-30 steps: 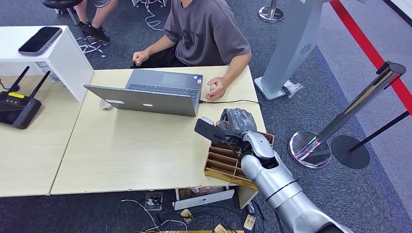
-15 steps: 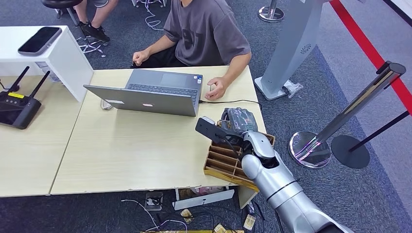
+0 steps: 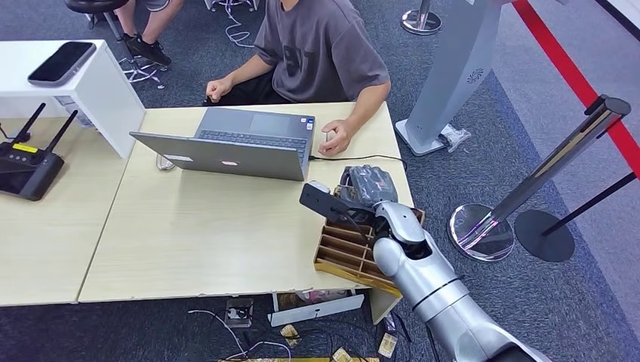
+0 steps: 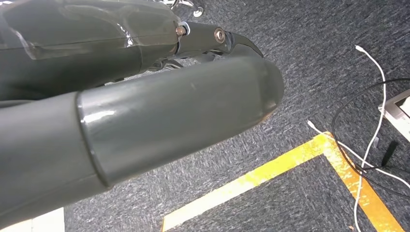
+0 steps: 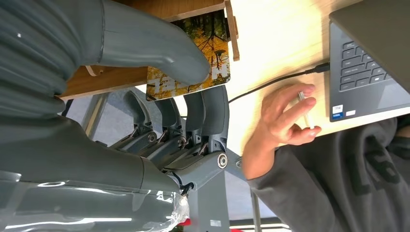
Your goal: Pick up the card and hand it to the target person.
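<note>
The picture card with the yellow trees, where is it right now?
In the right wrist view, the autumn-tree picture card is pinched by the right hand, just above the slotted wooden box at the table's right end, near the person's hand.

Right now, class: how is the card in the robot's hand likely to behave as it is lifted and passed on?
The card looks thin and flat, so probably light and fairly stiff. Its glossy printed face could be slippery. The right hand pinches one edge only, so it might pivot or slip.
</note>
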{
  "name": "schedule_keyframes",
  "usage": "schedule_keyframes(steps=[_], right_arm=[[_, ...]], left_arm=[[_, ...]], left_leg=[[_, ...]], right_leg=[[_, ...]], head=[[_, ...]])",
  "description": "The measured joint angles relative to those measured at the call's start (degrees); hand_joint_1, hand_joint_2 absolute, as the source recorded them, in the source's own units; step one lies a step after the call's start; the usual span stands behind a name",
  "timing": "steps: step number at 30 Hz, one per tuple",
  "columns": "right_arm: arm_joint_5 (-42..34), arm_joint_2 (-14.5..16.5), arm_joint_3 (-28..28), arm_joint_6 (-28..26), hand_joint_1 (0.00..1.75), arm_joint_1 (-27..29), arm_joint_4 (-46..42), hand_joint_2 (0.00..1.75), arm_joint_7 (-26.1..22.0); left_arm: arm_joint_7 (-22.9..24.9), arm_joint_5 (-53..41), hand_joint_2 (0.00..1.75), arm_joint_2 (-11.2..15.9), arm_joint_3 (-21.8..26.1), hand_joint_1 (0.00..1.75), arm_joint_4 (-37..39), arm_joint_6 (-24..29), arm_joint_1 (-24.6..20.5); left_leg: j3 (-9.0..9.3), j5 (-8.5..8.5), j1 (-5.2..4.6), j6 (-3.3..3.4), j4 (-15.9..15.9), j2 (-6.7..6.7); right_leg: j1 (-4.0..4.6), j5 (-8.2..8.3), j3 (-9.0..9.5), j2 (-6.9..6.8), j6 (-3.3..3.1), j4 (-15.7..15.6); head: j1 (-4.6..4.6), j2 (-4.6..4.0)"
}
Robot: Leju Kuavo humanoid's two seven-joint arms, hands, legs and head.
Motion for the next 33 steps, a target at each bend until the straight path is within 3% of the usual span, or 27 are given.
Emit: schedule_keyframes(steps=[21,33], right_arm=[[-0.2,0.2,0.2,0.3,1.46,-0.7,-2.5,1.75,0.3],[-0.6,-1.4,-0.7,0.8,1.47,-1.4,-10.2,1.75,3.3]], left_arm=[[-0.2,-0.1,0.00,0.0,1.0,0.00,0.0,-0.1,0.0],[0.0,-0.1,0.00,0.0,1.5,0.00,0.0,-0.1,0.1]], left_leg=[[0.02,0.00,0.00,0.00,0.0,0.00],[0.02,0.00,-0.01,0.00,0.0,0.02]], right_leg=[[0.00,0.00,0.00,0.01,0.00,0.0],[0.00,0.00,-0.01,0.01,0.00,0.0]], head=[[0.01,0.00],[0.01,0.00]])
